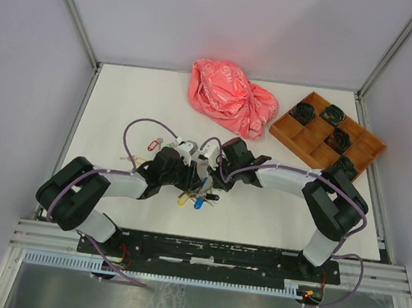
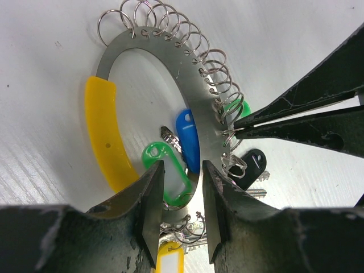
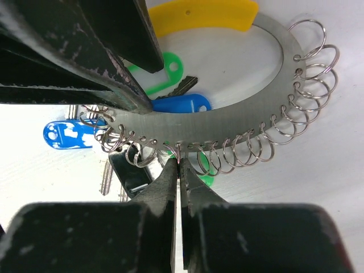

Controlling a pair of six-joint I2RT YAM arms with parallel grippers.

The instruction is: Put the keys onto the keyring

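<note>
Near the middle of the white counter [image 1: 121,113] the two arms meet, and the keyring [image 2: 203,116] sits between them. It is a flat silver band with a yellow sector [image 2: 105,136] on one side and a row of small wire loops [image 2: 170,25] threaded along its outer edge. The left claw [image 2: 182,187] is partly closed across the near part of the band, with the metal passing beneath its two fingers [image 2: 151,199], so it does not hold the keyring. The right claw [image 3: 178,165] comes in from the right. Its tips are pressed together with no gap showing, pinching one small loop [image 3: 177,151] at the band's edge. The keys [image 2: 170,138] cluster at the ring. A green tag [image 2: 165,170] and a blue tag [image 2: 187,139] show through its opening. A black tag [image 2: 250,165] and a second green tag [image 2: 238,109] lie just outside the loops, and a yellow tag [image 2: 168,259] shows below the left fingers. In the overhead view a red tag [image 1: 152,145] lies just left of the claws. A crumpled pink bag [image 1: 232,97] sits at the far side of the counter, and a wooden tray [image 1: 308,145] with compartments is to its right.
</note>
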